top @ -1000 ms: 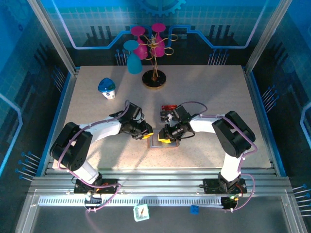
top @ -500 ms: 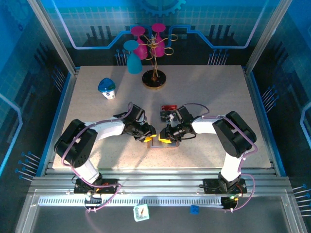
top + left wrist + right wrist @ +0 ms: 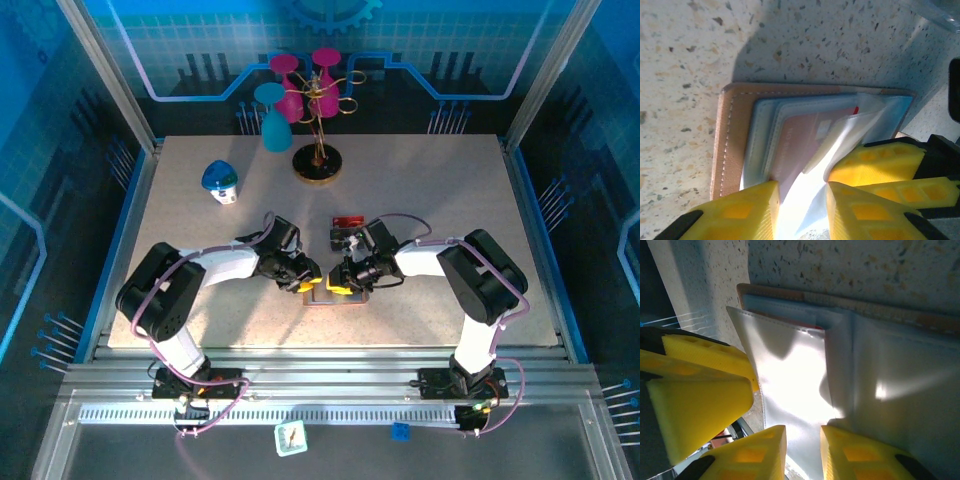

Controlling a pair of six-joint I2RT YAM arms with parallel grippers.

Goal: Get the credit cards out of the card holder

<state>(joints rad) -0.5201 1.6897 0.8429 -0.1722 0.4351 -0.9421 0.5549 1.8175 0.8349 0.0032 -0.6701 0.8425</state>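
Note:
The card holder (image 3: 325, 296) lies open on the table between both grippers. Its salmon-brown rim (image 3: 722, 145) frames grey-blue pockets and clear sleeves. A pinkish credit card (image 3: 799, 142) sits inside a sleeve. My left gripper (image 3: 309, 284) (image 3: 802, 187) stands open at the holder's near edge, with a clear sleeve flap lying loose between its fingers. My right gripper (image 3: 337, 284) (image 3: 803, 432) is open too, straddling a shiny clear sleeve (image 3: 790, 370) from the other side. A red card (image 3: 348, 221) lies on the table just behind the holder.
A stand (image 3: 317, 165) with pink and blue goblets is at the back centre. A blue and white mushroom-shaped object (image 3: 220, 181) sits at the back left. A clear plastic box corner (image 3: 935, 12) is close behind the holder. Each wrist view shows the other gripper's yellow fingers (image 3: 890, 160) (image 3: 695, 380) nearby.
My left arm has edged a little to the right, closer to the holder. The right arm and the holder have hardly moved.

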